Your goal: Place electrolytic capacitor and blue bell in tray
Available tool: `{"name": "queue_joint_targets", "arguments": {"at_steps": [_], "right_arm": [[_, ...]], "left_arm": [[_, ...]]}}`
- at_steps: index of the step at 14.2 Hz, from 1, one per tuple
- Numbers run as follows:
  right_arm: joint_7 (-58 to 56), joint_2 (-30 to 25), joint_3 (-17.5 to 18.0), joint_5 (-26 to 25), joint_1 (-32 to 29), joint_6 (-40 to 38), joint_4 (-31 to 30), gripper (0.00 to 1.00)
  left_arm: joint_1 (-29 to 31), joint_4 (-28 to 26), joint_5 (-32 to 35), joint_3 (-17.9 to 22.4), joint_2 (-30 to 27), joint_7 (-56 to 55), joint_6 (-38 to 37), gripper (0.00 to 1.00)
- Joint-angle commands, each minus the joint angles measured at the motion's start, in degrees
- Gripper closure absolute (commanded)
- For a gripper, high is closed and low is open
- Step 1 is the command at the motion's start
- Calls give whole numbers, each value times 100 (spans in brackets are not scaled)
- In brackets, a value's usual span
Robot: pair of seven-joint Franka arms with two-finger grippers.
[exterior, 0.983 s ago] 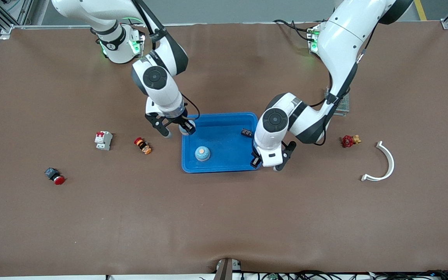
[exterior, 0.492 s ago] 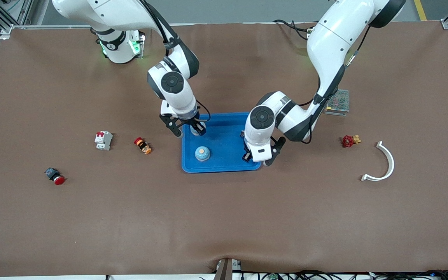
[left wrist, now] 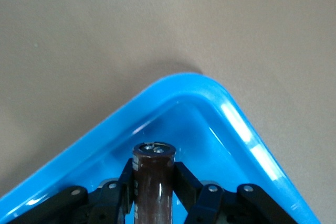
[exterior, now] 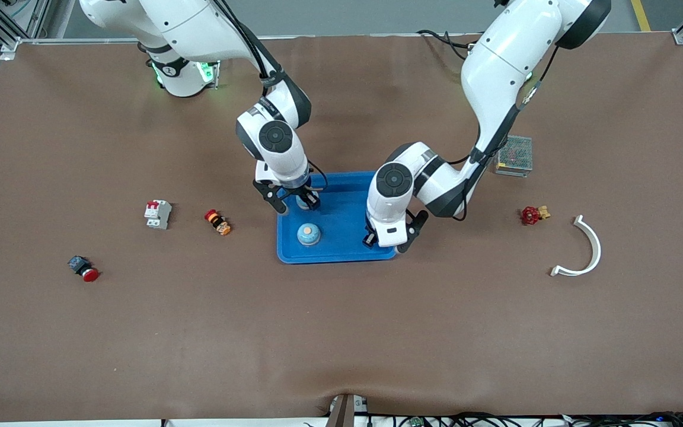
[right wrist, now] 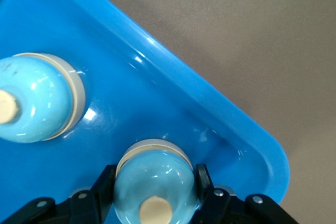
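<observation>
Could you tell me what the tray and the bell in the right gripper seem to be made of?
Tray: probably glossy moulded plastic, judging by its bright highlights and rounded rim. Held blue bell in the right gripper: smooth, shiny dome, perhaps painted metal or plastic; its cream knob looks matte.

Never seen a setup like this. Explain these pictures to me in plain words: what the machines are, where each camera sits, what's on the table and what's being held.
Two white robot arms stand at a brown table. The wide picture comes from a high camera facing them; the two close-ups come from cameras on each arm's wrist.

The left end effector is over the blue tray and is shut on a dark brown electrolytic capacitor, seen best in its wrist view. The right end effector is over the tray too and is shut on a blue bell. A second blue bell already sits in the tray.

Around the tray lie a white circuit breaker, an orange part, a red push button, a red valve, a white curved piece and a grey mesh box.
</observation>
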Motion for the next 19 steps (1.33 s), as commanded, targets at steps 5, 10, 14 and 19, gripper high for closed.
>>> {"name": "queue_joint_targets", "arguments": {"at_steps": [5, 10, 14, 19], "right_arm": [[221, 58, -90, -258, -3, -166, 323, 0], [-453, -38, -82, -303, -223, -2044, 1289, 0], [-2954, -565, -73, -206, -986, -3048, 1413, 0], [-5531, -961, -82, -267, -2383, -3419, 1492, 0]], "left_arm": [[21, 458, -83, 44, -88, -18, -173, 0], [486, 494, -74, 26, -773, 666, -946, 0], [899, 493, -30, 44, -1282, 1720, -1438, 0], [1505, 467, -4, 70, -2126, 3784, -2432, 0]]}}
